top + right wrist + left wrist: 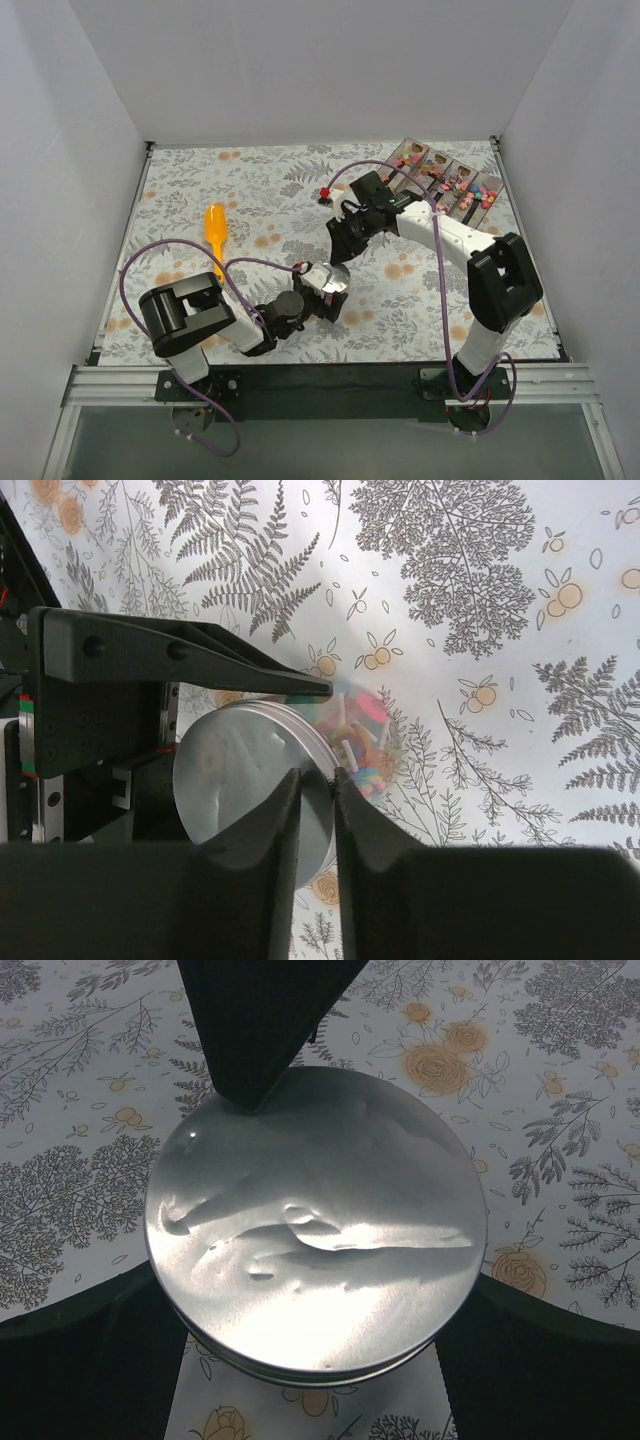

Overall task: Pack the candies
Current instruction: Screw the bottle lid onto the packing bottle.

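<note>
A clear jar of mixed-colour candies (365, 742) stands upright with a round silver lid (240, 780) on it. My left gripper (322, 292) is shut on the jar, with one jaw on each side of it. The lid (315, 1230) fills the left wrist view. My right gripper (316, 780) is shut on the lid's rim, coming from above in the top view (343, 252). More candies lie in the compartment tray (452, 178) at the back right.
An orange scoop (215, 230) lies on the floral tablecloth at the left. A small red thing (325, 193) sits on the right arm, where the purple cable joins it. White walls enclose the table on three sides.
</note>
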You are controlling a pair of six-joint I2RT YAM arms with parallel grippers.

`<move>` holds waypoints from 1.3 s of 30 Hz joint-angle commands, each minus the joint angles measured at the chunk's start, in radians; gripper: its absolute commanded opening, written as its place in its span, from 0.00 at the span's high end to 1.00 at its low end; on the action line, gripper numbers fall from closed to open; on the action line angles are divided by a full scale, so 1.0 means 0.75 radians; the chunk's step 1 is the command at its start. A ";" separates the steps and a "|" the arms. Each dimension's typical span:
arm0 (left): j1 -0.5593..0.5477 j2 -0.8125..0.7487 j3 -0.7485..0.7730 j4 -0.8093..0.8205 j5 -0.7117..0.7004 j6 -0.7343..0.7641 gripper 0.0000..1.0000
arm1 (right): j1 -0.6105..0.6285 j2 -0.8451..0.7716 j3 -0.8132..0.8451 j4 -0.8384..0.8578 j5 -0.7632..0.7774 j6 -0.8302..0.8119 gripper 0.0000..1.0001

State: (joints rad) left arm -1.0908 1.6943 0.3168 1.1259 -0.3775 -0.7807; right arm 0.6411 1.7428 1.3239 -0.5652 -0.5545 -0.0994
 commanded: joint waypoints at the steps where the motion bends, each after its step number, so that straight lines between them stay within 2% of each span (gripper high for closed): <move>1: 0.002 0.021 0.009 -0.141 -0.028 -0.031 0.37 | 0.019 -0.088 -0.082 -0.114 -0.120 -0.033 0.80; 5: 0.006 0.028 0.021 -0.155 -0.063 -0.033 0.37 | 0.045 -0.161 -0.190 -0.171 -0.171 -0.025 0.84; 13: 0.019 0.034 0.032 -0.172 -0.124 -0.051 0.37 | 0.158 -0.280 -0.429 -0.132 -0.079 0.348 0.85; 19: 0.025 0.030 0.034 -0.182 -0.141 -0.068 0.37 | 0.180 -0.460 -0.646 -0.009 -0.013 0.625 0.83; 26: 0.031 0.034 0.038 -0.194 -0.157 -0.076 0.37 | 0.213 -0.640 -0.775 0.074 0.036 0.815 0.84; 31: 0.031 0.036 0.028 -0.182 -0.149 -0.078 0.37 | 0.213 -0.712 -0.792 0.095 0.064 0.863 0.84; 33: 0.031 0.028 0.019 -0.164 -0.115 -0.076 0.37 | 0.193 -0.734 -0.784 0.087 0.152 0.844 0.84; 35: 0.031 0.023 0.001 -0.147 -0.096 -0.072 0.37 | 0.113 -0.745 -0.763 0.077 0.173 0.814 0.84; 39: 0.031 0.015 -0.024 -0.119 -0.053 -0.070 0.37 | -0.012 -0.688 -0.630 0.052 0.171 0.634 0.77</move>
State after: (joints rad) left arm -1.0698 1.7031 0.3340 1.1091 -0.4393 -0.8116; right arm 0.6785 1.2179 0.7486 -0.5152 -0.4252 0.4629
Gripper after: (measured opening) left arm 0.817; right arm 0.217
